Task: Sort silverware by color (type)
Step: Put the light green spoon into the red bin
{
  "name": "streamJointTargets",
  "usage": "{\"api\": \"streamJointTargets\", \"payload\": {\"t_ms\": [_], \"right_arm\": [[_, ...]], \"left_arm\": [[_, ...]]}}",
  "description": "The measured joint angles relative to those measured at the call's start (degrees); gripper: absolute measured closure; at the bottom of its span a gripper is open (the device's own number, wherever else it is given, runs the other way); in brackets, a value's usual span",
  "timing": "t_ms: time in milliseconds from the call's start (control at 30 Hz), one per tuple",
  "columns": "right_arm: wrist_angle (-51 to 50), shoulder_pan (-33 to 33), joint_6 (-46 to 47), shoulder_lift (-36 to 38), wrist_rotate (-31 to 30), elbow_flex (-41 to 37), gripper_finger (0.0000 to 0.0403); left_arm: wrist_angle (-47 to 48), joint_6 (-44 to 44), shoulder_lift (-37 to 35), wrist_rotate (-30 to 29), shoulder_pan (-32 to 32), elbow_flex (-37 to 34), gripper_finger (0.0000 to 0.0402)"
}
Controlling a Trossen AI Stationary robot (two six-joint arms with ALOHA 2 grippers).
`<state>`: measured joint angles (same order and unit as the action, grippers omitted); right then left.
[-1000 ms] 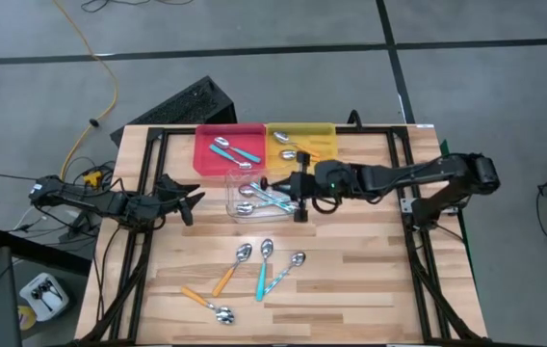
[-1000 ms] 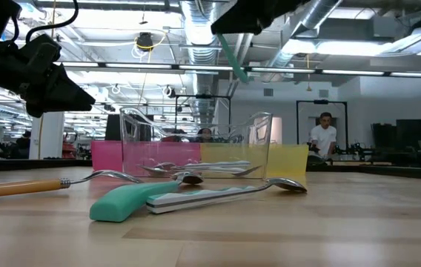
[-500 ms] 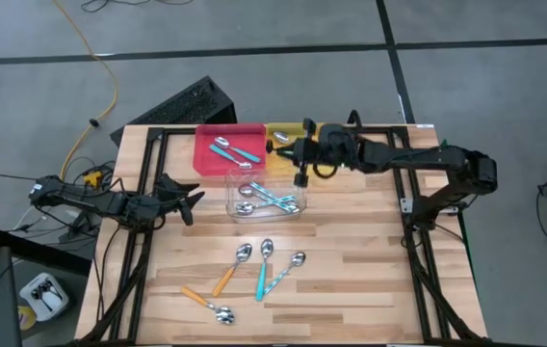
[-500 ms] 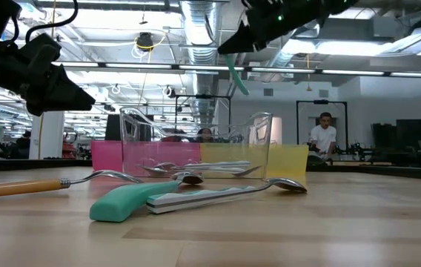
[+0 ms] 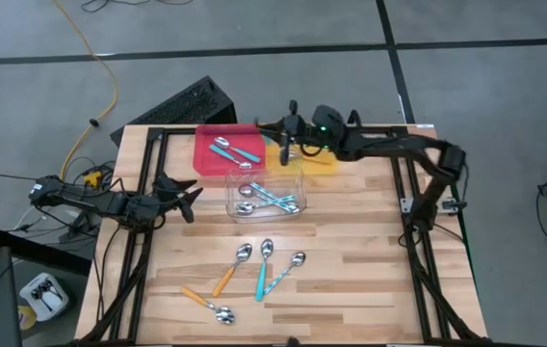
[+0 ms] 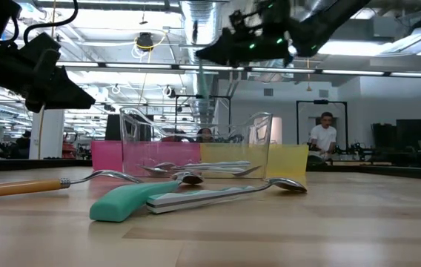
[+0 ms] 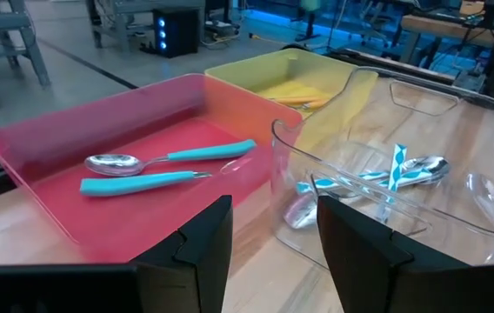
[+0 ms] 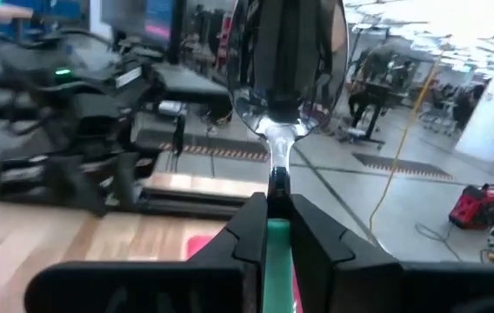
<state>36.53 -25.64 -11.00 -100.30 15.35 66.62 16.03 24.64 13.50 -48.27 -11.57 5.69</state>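
Right wrist view: right tool (image 8: 269,228) clamps a teal spoon (image 8: 287,69); thin grip, so it could slip out.

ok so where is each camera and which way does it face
High view: above the table, looking straight down; both arms show.
Low view: at tabletop height, looking level past spoons to the room; right arm overhead.
Left wrist view: on the left arm, facing the red tray; its open left gripper shows.
Right wrist view: on the right arm; right gripper shut on a teal spoon.
High and left wrist views share the clear tray.
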Motion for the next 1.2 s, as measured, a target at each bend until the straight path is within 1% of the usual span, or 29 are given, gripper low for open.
{"api": "streamJointTargets", "payload": {"t_ms": [100,167,300,433,500,600,733,833,967,1133,1200], "right_arm": [[-0.44,-0.58,4.18,-5.65,-0.02,6.38,0.0344],[-3.88,-0.93,6.78,-9.21,-0.02,11.82,0.0344],[-17.53,-1.48,7.6,-15.95,-0.13,24.6,0.0344],[-31.45,-1.54,7.56,-21.18,-0.32,36.33,0.0344],[-37.24,-1.5,7.16,-23.83,-0.3,40.75,0.0344],[-43.42,-1.08,6.23,-27.73,-0.63,45.74,0.0344],[-46.11,-0.46,7.43,-31.66,-1.85,49.98,0.0344],[-48.25,-0.23,9.41,-33.45,-3.1,51.46,0.0344],[-50.15,-0.23,13.96,-34.31,-4.97,51.81,0.0344],[-50.63,0.38,17.41,-35.36,-9.55,51.84,0.0344],[-49.4,0.67,18.41,-36.86,-11.1,51.84,0.0344]], "left_arm": [[-0.02,0.02,0.0,0.51,0.0,0.0,0.0248],[-0.02,0.04,0.0,0.54,0.0,0.0,0.0248],[0.0,0.04,0.0,0.59,0.0,0.0,0.0248],[0.0,0.07,0.0,1.09,0.0,0.0,0.0248],[0.02,0.07,0.0,1.17,-0.02,0.0,0.0248],[0.04,0.08,0.0,1.28,0.0,0.01,0.0248],[0.07,0.11,0.0,1.35,0.0,0.02,0.0248],[0.1,0.7,0.0,1.46,-0.02,0.02,0.0248],[0.13,1.04,0.02,1.44,-0.02,0.02,0.0248],[0.13,0.87,0.02,1.02,-0.02,0.02,0.0248],[0.15,0.96,0.0,1.0,-0.02,0.02,0.0248]]}}
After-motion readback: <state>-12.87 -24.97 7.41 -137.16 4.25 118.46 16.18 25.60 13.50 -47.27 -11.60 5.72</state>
